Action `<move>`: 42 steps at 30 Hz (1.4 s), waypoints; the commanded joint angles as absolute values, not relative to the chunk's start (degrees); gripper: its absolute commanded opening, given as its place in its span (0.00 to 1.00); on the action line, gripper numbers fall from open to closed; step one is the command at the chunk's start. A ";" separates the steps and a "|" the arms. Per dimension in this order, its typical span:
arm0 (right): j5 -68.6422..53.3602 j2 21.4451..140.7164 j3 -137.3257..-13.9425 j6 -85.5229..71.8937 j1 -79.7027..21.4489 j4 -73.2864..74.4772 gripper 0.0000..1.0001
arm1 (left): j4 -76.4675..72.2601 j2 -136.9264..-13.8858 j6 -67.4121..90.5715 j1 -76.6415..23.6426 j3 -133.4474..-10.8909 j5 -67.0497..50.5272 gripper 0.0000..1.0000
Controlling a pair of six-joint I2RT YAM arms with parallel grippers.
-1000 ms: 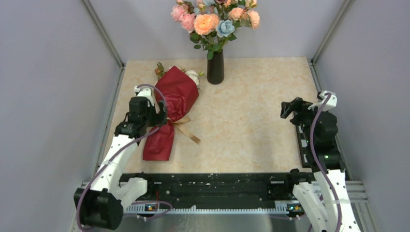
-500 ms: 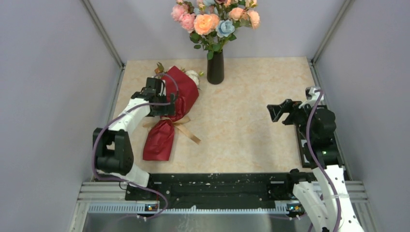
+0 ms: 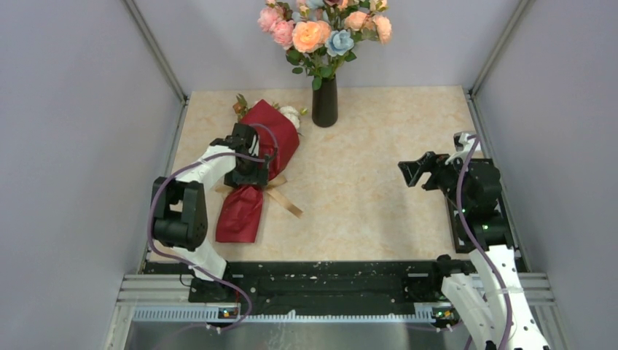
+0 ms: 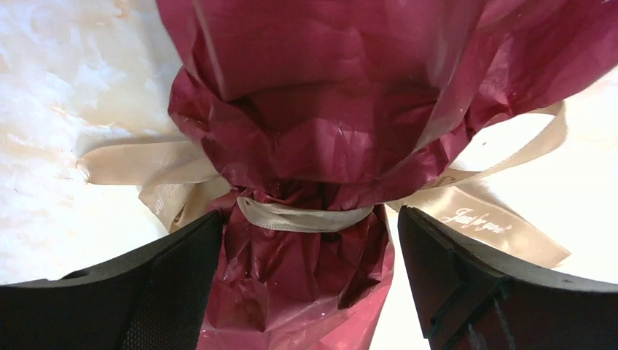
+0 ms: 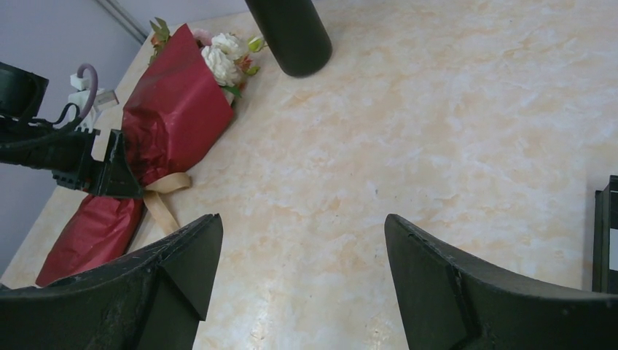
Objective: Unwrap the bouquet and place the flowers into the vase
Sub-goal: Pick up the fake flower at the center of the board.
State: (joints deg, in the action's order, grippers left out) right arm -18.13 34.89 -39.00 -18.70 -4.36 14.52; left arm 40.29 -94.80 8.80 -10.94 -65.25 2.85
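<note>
The beige table (image 3: 379, 197) carries the bouquet (image 3: 262, 146) at 10 o'clock, its wide end toward 1 o'clock. The vase (image 3: 324, 102) stands upright at 12 o'clock. The left gripper (image 4: 310, 217) is spread wide on both sides of the ribbon (image 4: 291, 216) and grasps nothing. The right gripper (image 5: 300, 224), at 3 o'clock, is released and empty. The flowers (image 5: 222, 62) lie near the vase.

bouquet (image 3: 277, 138): maroon paper cone, still wrapped and tied, lying flat centre left, wide end toward upper right. flowers (image 3: 290, 115): pale, poking out that end. vase (image 3: 324, 102): black, upright, top centre, near them.
</note>
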 commanded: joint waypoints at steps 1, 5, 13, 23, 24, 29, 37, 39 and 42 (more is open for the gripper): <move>-19.22 34.81 -39.73 -18.96 -4.35 12.07 0.83 | 41.63 -96.19 8.06 -10.81 -67.95 3.79 0.89; -20.07 35.35 -39.98 -18.97 -4.25 12.13 0.82 | 41.67 -97.59 8.51 -10.81 -68.48 2.26 0.84; -24.51 36.27 -40.56 -17.96 -4.31 11.91 0.82 | 40.67 -99.54 9.29 -11.42 -68.38 3.94 0.88; -28.01 36.96 -39.59 -18.14 -4.31 10.24 0.82 | 39.72 -99.74 8.53 -11.43 -67.80 1.98 0.53; -28.11 37.07 -39.51 -18.20 -4.31 10.16 0.82 | 39.54 -99.35 8.56 -11.43 -67.54 1.60 0.50; -28.97 37.57 -39.38 -18.38 -4.31 9.68 0.82 | 38.48 -97.49 9.05 -11.43 -66.79 -4.08 0.37; -31.73 38.52 -39.49 -19.75 -4.31 7.90 0.82 | 30.51 -84.52 18.81 -11.43 -59.05 -15.33 0.28; -33.60 38.98 -39.06 -21.29 -4.31 5.99 0.82 | 25.91 -77.75 22.02 -11.43 -54.23 -17.83 0.27; -37.14 39.37 -37.01 -24.86 -4.64 1.08 0.83 | 18.43 -68.70 26.02 -11.49 -47.74 -21.69 0.24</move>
